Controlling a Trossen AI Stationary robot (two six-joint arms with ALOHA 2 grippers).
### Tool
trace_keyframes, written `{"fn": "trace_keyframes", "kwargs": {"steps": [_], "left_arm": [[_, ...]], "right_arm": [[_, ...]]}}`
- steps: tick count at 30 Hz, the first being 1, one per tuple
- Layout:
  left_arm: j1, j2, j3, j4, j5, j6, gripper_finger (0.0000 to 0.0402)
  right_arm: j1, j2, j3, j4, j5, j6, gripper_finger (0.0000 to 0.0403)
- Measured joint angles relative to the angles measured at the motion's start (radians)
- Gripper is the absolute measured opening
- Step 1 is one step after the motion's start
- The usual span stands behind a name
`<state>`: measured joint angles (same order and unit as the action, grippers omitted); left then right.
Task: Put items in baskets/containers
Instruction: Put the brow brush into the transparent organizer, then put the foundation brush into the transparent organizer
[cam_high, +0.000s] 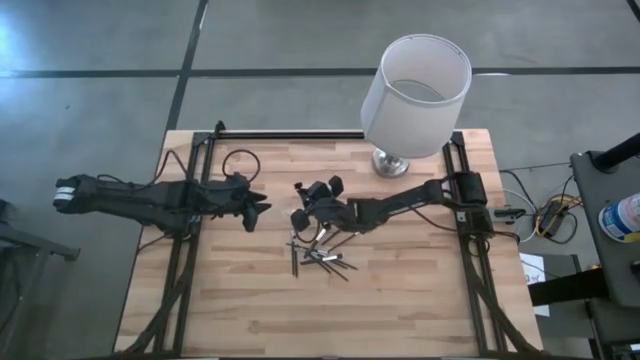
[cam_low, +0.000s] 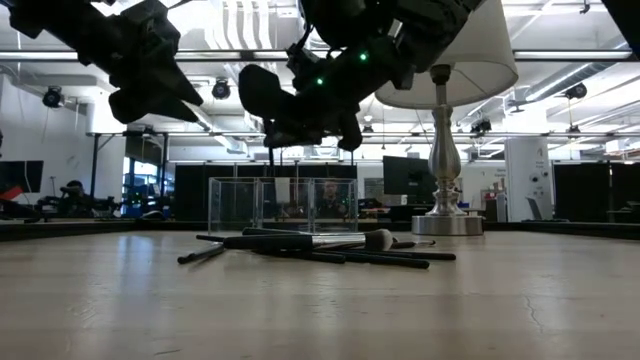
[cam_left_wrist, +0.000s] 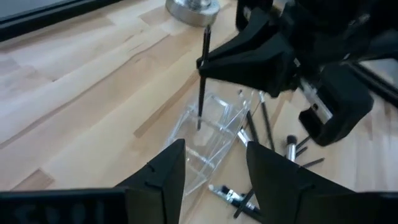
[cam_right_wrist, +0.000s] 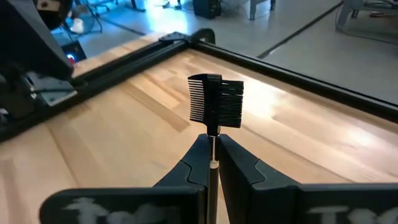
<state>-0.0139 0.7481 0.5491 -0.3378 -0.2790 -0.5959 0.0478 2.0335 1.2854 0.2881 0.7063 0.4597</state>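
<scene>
Wooden tabletop under both arms, grey floor around it, a long lit hall behind in the low view. Right gripper pinched together on a thin brush handle, seen most plainly in its own wrist view, where a small black comb-and-brush head stands up just past the fingertips; no other view shows that head clearly. From the left wrist view, same held stick hanging upright from the dark right gripper, lower tip down inside the clear plastic tray. Seen from above, right gripper near the table's middle, tray barely visible there, only a faint glint beneath the fingers. At table height, tray showing as a see-through box with upright walls and dividers, standing on the wood behind the loose sticks. Loose sticks scattered in a small heap just beside the tray, on the near side of it, thin with dark ends; a few lying against the tray's edge in the left wrist view. Left gripper hovering a little left of the tray, fingers parted and holding nothing, pointed toward the tray. White-shaded lamp with a silver base standing at the far edge of the table, well apart from the pile.
</scene>
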Motion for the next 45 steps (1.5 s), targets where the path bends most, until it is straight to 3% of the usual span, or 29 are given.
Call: {"fn": "trace_keyframes", "kwargs": {"steps": [5, 14, 22, 27, 32, 37, 45], "left_arm": [[0.000, 0.000, -0.002, -0.001, 0.000, 0.000, 0.0163], [0.000, 0.000, -0.013, 0.014, 0.001, -0.018, 0.0163], [-0.004, 0.001, -0.015, 0.005, 0.072, -0.086, 0.0163], [-0.023, 0.006, -0.032, 0.011, 0.136, -0.120, 0.0163], [-0.088, 0.020, -0.073, 0.023, 0.156, -0.162, 0.0163], [-0.170, 0.054, -0.116, 0.085, 0.156, -0.239, 0.0163], [-0.273, 0.133, -0.140, 0.168, 0.091, -0.348, 0.0163]], "right_arm": [[-0.002, 0.000, 0.000, -0.024, -0.004, -0.008, 0.0040], [-0.002, -0.009, 0.004, -0.043, -0.008, -0.036, 0.0135], [0.029, -0.167, 0.039, -0.295, -0.021, -0.120, 0.0179], [0.057, -0.264, 0.034, -0.558, -0.202, -0.123, 0.0176], [0.146, -0.278, 0.029, -0.766, -0.402, -0.199, 0.0166], [0.217, -0.220, 0.031, -0.780, -0.506, -0.354, 0.0160], [0.199, -0.054, 0.139, -0.821, -0.606, -0.415, 0.0162]]}}
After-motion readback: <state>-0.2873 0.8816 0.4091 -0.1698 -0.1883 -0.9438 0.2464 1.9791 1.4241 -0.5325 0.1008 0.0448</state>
